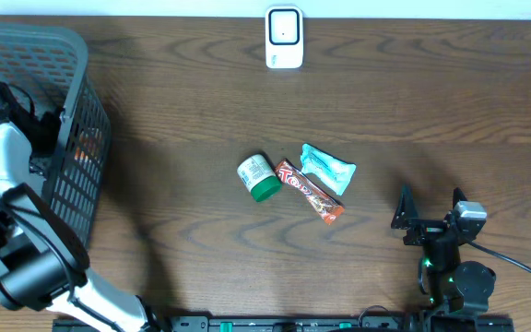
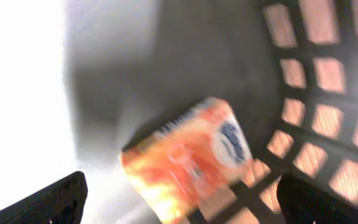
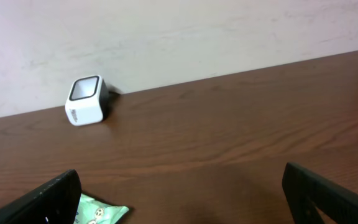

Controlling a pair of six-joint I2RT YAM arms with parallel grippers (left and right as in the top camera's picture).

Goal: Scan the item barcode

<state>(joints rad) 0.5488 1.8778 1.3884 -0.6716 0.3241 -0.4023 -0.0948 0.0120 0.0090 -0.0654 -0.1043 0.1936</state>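
An orange box (image 2: 188,158) with a blue-and-white label lies tilted on the pale floor of the dark mesh basket (image 1: 74,65). My left gripper (image 2: 182,191) hangs open just above it, one finger on each side and neither touching it. In the overhead view the left arm (image 1: 3,152) reaches into the basket, and the box shows only as an orange patch (image 1: 85,148) through the mesh. The white scanner (image 1: 284,38) stands at the table's far edge, and the right wrist view also shows this scanner (image 3: 87,101). My right gripper (image 1: 430,208) rests open and empty at the front right.
On the wooden table's middle lie a green-capped jar (image 1: 259,177), a red-brown chocolate bar (image 1: 310,192) and a teal packet (image 1: 327,167). That teal packet (image 3: 101,213) sits well to the left of my right gripper. The basket's mesh wall (image 2: 328,93) rises close to the left gripper's right side.
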